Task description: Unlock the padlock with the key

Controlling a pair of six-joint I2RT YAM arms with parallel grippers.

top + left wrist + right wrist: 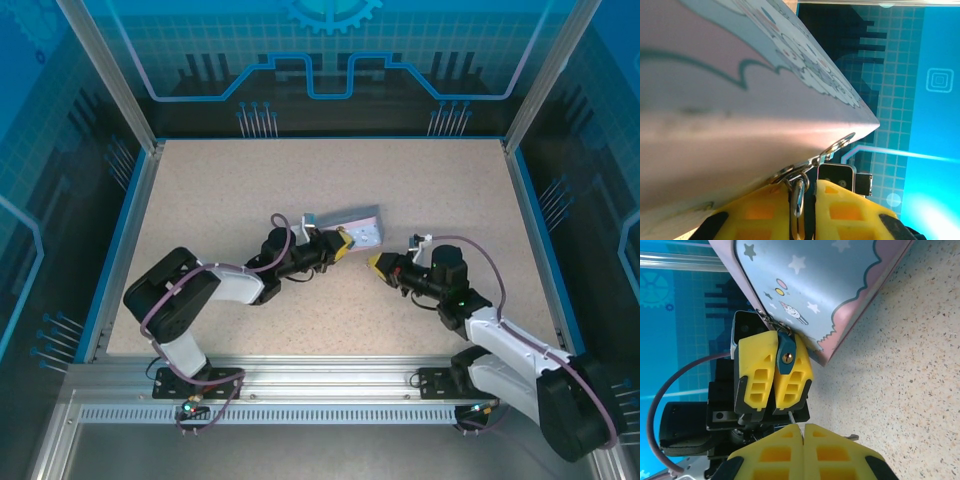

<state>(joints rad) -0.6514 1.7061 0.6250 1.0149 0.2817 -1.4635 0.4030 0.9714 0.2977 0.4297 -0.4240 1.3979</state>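
Padlock (786, 357): hangs from the clasp on the edge of the tin (815, 285), just right of the table's (250, 180) middle. It is clamped between the yellow fingers (757, 372) of the left gripper (780, 342). From the left wrist, its metal loop (798, 194) passes through the clasp ring and runs down between the two pads.

Tin: lid shut, raised at a tilt, one corner resting on the table. Contents cannot be seen.

Orientation: the padlock's long axis runs from the clasp away from the tin, toward the right gripper (801, 429). The keyhole end faces that gripper squarely, and the round brass keyhole is plainly visible.

Key (790, 416): a thin dark sliver standing out from between the fingertips of the right gripper, whose jaws are pressed together on it. It points at the padlock and lies roughly in line with the padlock's long axis. Its tip is still a little short of the padlock body, with a clear gap between them.

From above, the left gripper (345, 243) is at the tin's near edge, with the right gripper (378, 262) just beside it.
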